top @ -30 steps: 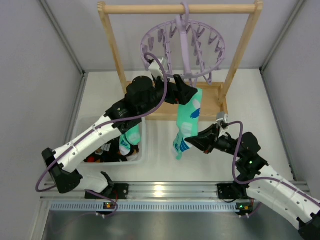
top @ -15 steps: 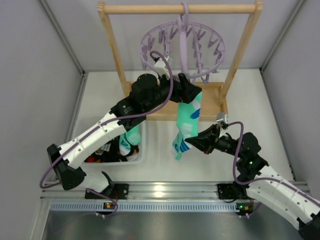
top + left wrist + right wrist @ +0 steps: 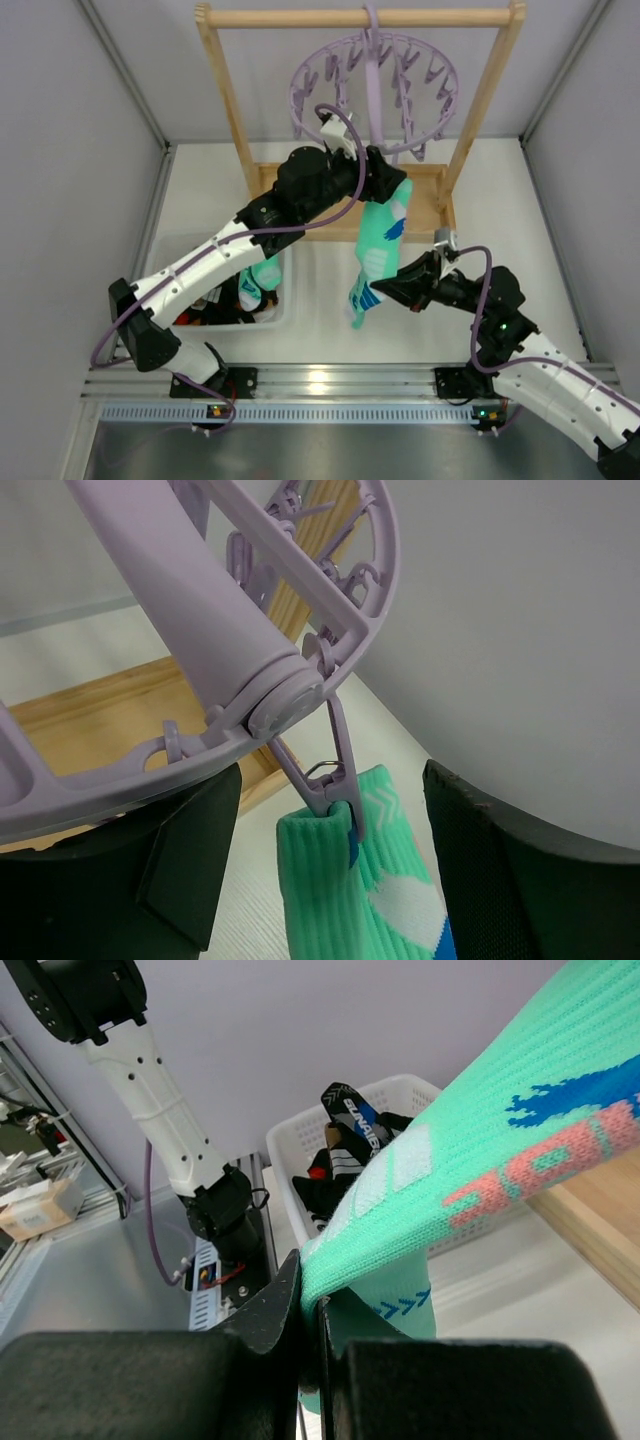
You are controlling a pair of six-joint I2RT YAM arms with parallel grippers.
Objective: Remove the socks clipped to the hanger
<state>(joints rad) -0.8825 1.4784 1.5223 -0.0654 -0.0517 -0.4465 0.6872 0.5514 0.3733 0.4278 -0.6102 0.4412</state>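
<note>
The lavender round hanger point(image 3: 375, 85) hangs from the wooden rail. One teal-mint sock point(image 3: 378, 240) hangs from a lavender clip point(image 3: 330, 780) at the hanger's near rim. My left gripper point(image 3: 388, 185) is open, its jaws on either side of the sock's cuff point(image 3: 340, 880) just below the clip, not touching it. My right gripper point(image 3: 388, 291) is shut on the sock's lower part; in the right wrist view the sock point(image 3: 480, 1160) stretches up and right from the pinched jaws point(image 3: 320, 1310).
A white basket point(image 3: 287, 295) at the left holds removed socks, with a teal one point(image 3: 262, 275) among them; it also shows in the right wrist view point(image 3: 400, 1090). The wooden rail frame point(image 3: 225, 100) and its base board point(image 3: 420, 205) stand behind.
My left gripper has moved to the right, closer to the clip. The hanger has swung a little to the right. My right gripper has kept its hold on the sock.
</note>
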